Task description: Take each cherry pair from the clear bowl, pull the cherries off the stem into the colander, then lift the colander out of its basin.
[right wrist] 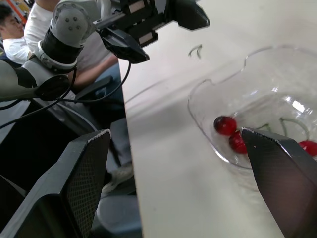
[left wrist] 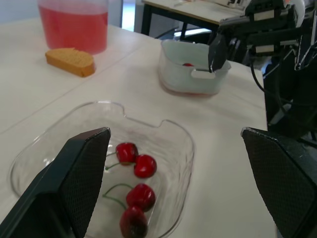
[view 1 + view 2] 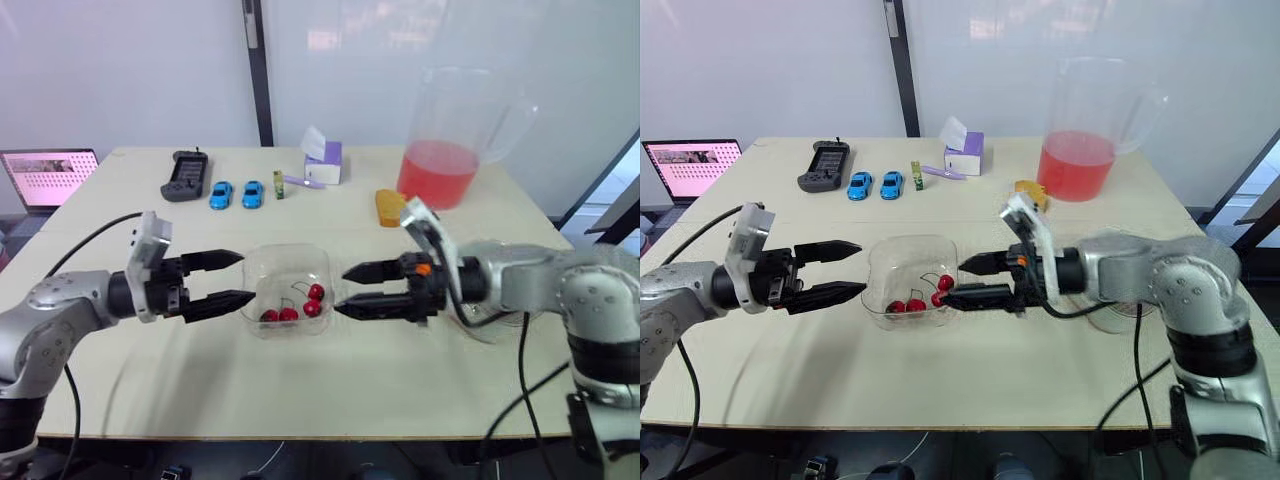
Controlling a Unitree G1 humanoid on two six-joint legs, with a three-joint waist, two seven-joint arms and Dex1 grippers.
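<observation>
Both hands are hovering well above rim height, facing each other across the bowl (image 3: 288, 252), which is sitting in the middle of the surface (image 3: 200, 370). The left hand (image 3: 245, 277) is holding its fingers apart just beside the bowl's left wall. The right hand (image 3: 341, 291) is doing the same at the right wall, its lower finger well above the rim. Neither is gripping anything. Four cherries (image 3: 312, 308) are lying in the bottom of the bowl, joined in pairs by thin green stems (image 2: 111, 191).

The step in hand looks like fetching a pair. One hand should be coming in over the rim from above, not pushing at the wall, because the bowl looks light and likely to skid. Pinching one cherry gently seems safer than chasing the stem, since the fruit is round and apt to roll away. The other hand should be waiting clear of the bowl, ready to take the twin cherry and pull only once the pair is hanging over the colander.

The left wrist view is showing the colander (image 2: 173, 69) well beyond the bowl, with one cherry (image 2: 187, 64) already inside. In the eye views it is mostly hiding behind the right arm (image 3: 520, 280). The right wrist view is showing a small curved green bit, probably a loose stem (image 1: 196, 49), lying on the surface near the left hand, and a person (image 1: 29, 29) sitting past the surface's edge.
</observation>
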